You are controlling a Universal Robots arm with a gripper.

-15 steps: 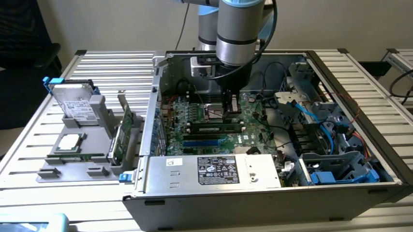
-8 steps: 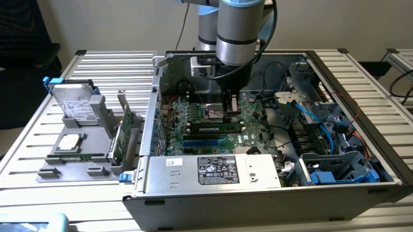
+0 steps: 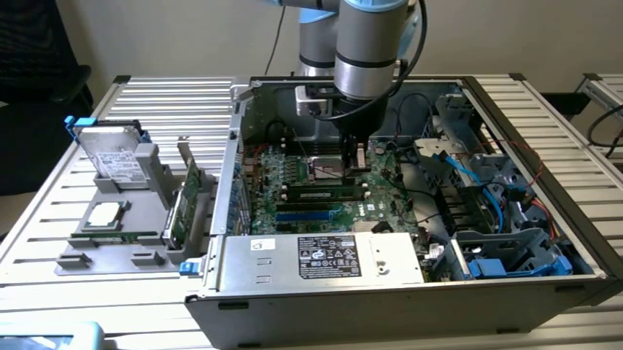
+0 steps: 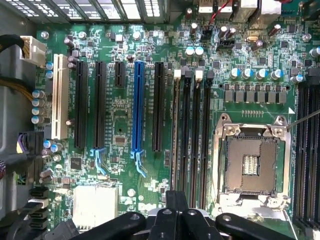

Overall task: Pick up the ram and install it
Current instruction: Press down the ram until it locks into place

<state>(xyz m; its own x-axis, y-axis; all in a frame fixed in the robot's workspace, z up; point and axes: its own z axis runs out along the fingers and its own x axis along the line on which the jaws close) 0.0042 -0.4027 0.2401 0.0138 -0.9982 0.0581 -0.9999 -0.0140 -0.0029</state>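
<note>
Already the ram (image 3: 326,195) stands slotted into the motherboard (image 4: 120,110) inside the open case (image 3: 409,310), pincer (image 4: 177,199) pressed together nearby.

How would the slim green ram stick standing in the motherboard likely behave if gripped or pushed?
The ram is a thin flat board, so probably stiff and light for its length. Its exposed dark chips suggest it is fragile under a hard squeeze. Standing on edge in the motherboard, it would likely resist a push rather than slide or roll.
</note>
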